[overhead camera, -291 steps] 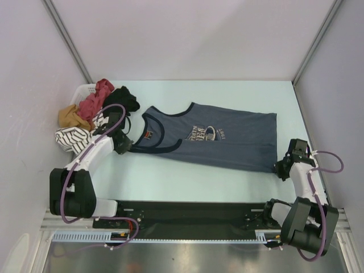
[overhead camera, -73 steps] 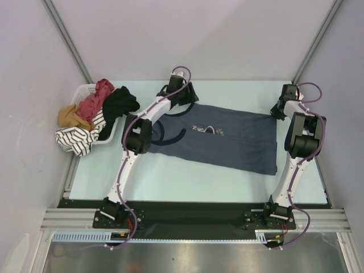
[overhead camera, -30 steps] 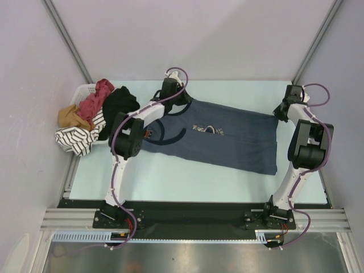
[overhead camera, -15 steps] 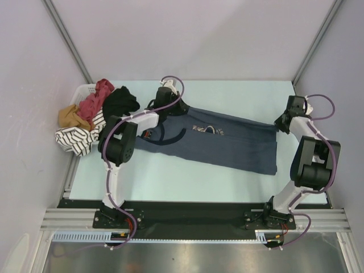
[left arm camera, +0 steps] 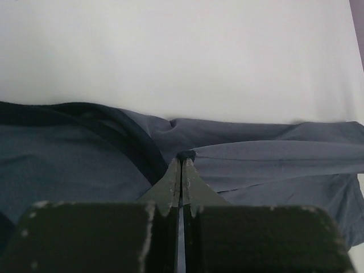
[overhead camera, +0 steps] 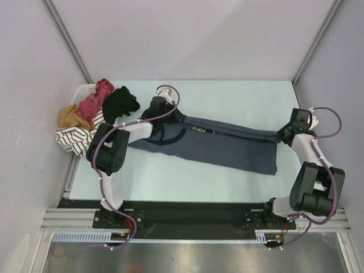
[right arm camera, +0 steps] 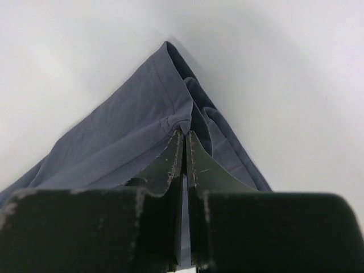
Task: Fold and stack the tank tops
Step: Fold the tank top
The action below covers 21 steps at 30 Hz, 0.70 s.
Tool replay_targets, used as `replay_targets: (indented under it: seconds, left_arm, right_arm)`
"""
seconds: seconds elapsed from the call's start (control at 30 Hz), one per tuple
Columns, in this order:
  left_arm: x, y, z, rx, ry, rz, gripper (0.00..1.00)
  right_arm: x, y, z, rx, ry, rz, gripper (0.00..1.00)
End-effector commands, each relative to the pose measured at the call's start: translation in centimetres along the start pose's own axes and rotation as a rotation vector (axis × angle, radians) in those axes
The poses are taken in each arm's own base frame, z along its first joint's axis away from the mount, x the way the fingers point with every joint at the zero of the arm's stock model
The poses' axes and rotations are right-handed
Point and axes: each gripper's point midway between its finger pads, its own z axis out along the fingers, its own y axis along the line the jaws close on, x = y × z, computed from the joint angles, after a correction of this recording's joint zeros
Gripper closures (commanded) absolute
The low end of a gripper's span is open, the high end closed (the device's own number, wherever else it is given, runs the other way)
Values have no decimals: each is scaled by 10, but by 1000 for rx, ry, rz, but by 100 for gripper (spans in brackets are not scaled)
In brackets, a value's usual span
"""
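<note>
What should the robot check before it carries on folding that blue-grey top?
1. Left gripper shut on the blue-grey tank top: ok.
2. Right gripper shut on its hem corner: ok.
3. Held edge stretched straight between them: ok.
4. Near edge flat on the table: ok.
5. Only one layer pinched: cannot tell.
6. Red top out of the way, in the pile: ok.
</note>
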Motion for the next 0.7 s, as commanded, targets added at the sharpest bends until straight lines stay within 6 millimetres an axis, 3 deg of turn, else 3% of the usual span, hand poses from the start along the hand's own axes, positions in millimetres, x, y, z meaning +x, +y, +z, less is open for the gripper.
replay_targets:
  seconds: [0.0,0.43,0.67]
  left_arm:
    - [-26,-19,-20,46,-91,39,100]
    - [-10,-29,-50,41,-93,56,100]
    - [15,-11,-52,-27,-32,22,100]
  right_arm:
    - [-12,-5,-15,-3,-60,20,100]
    - [7,-23,-26,-7,-27,38,100]
    - [39,-35,-17,4,36,65,100]
